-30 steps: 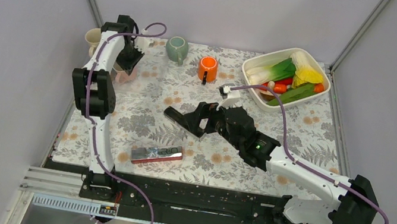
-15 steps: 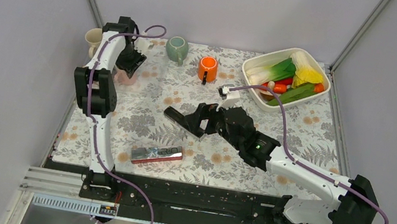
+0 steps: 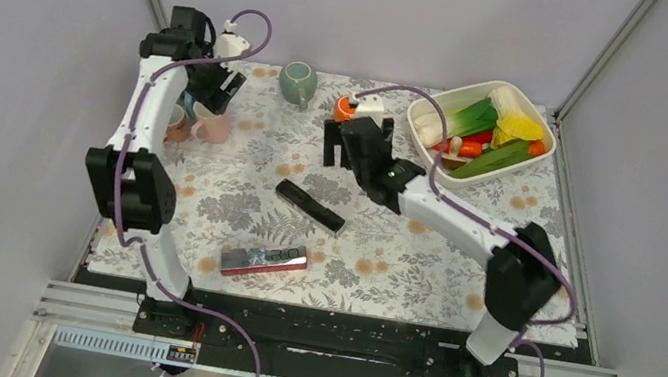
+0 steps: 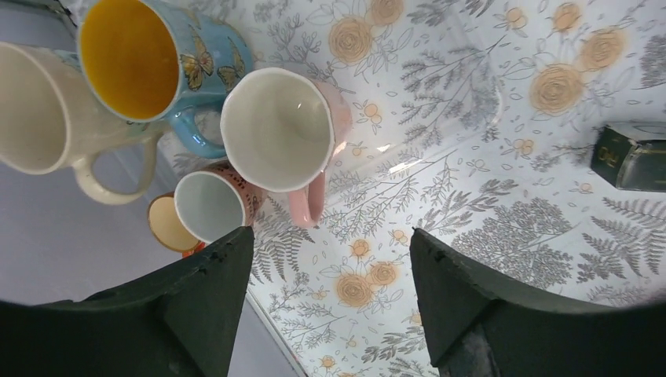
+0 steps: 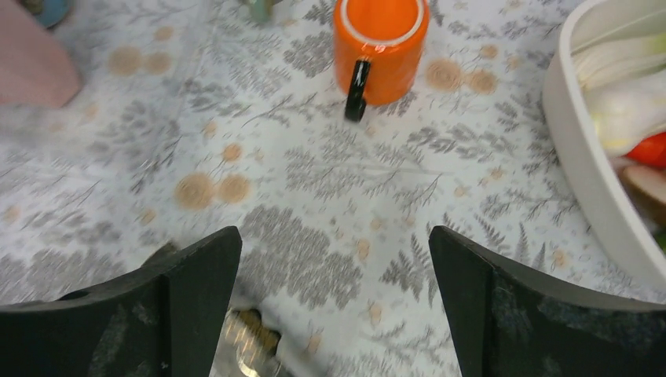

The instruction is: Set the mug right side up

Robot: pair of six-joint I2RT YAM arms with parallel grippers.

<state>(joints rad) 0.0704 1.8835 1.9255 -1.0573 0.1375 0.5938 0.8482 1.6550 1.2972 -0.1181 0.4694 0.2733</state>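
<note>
One orange mug point(image 5: 381, 47), black-handled, stands base up.

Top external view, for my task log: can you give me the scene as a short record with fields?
target: orange mug, standing base up, handle toward the right wrist camera
right gripper: open, empty, short of the orange mug
left gripper: open, empty, above the pink mug
upright at far left: pink mug, blue butterfly mug, cream mug
also on table: green mug, black bar, tub of vegetables
task state: not yet done
</note>
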